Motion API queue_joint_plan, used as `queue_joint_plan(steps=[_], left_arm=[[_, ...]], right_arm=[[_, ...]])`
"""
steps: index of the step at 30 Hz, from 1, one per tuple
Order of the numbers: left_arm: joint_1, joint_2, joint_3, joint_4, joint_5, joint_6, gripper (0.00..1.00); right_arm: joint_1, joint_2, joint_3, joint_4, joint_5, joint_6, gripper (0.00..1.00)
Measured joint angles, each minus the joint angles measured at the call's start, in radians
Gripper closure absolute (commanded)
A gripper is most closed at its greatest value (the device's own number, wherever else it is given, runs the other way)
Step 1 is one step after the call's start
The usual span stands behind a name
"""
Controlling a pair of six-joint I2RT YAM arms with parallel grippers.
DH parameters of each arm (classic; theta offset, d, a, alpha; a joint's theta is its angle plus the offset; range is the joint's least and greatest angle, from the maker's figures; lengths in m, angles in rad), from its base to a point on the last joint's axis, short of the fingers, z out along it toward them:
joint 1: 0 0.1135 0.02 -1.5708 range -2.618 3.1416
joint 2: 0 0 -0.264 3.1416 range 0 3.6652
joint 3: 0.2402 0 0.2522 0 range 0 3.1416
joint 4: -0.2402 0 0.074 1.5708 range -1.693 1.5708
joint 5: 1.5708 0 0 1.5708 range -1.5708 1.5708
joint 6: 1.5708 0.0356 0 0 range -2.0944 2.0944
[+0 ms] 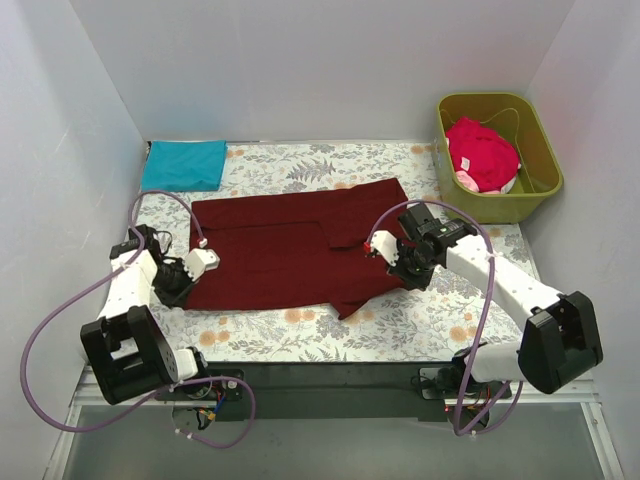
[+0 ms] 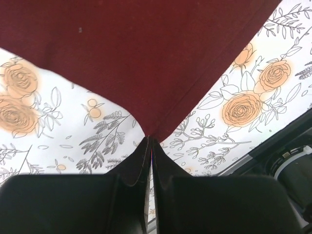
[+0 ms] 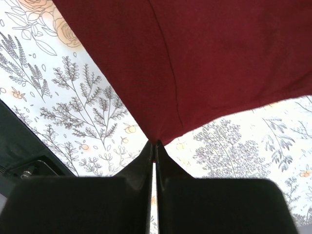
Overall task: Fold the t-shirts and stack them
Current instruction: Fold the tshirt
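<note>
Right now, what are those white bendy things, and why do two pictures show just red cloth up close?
Those are two robot arms, the left arm and the right arm, bolted to the table's near edge. The big picture comes from a camera above and behind them. The two close-ups come from small cameras on the wrists, looking past each arm's black fingers. On the flowery tablecloth lies a maroon t-shirt, spread out. A teal t-shirt sits folded in the far left corner; a red-pink t-shirt is bunched in the green tub. The left gripper and the right gripper are each pinched shut on a bit of the maroon t-shirt.
</note>
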Motion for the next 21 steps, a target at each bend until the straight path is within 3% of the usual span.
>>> queue_joint_plan(steps=[9,21], left_arm=[[0.038,0.051,0.117,-0.076,0.065,-0.005,1.00],[0.039,0.322,0.426,-0.099,0.191,-0.154,1.00]], right_arm=[[-0.091,-0.021,0.065,-0.028,0.000,-0.050,0.99],[-0.123,0.204,0.335,-0.037,0.008,-0.122,0.99]])
